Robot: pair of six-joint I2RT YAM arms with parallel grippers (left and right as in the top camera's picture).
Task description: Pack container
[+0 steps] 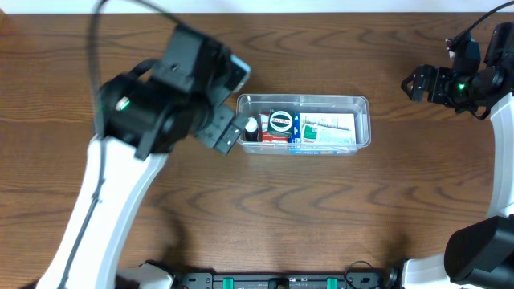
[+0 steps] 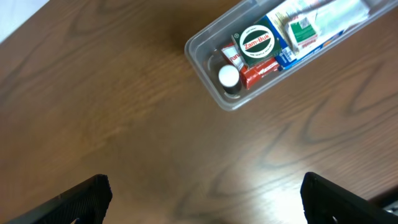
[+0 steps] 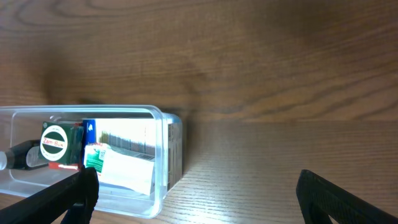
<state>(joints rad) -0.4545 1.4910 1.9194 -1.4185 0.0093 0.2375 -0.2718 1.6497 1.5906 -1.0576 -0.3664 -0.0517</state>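
Clear plastic container [image 1: 363,122], shallow, rectangular, round-cornered and lidless, lying flat and lengthwise near the middle of the wooden table [image 1: 241,217]; already holding a square green box [image 1: 280,121], red box [image 1: 275,138], white-capped bottle [image 1: 252,126] and pale packets [image 1: 329,128]

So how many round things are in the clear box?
1. The square green-and-white Zam-Buk box lies toward the container's left end in the overhead view; the small round white cap sits beside it, at that very end. Others may be hidden underneath.
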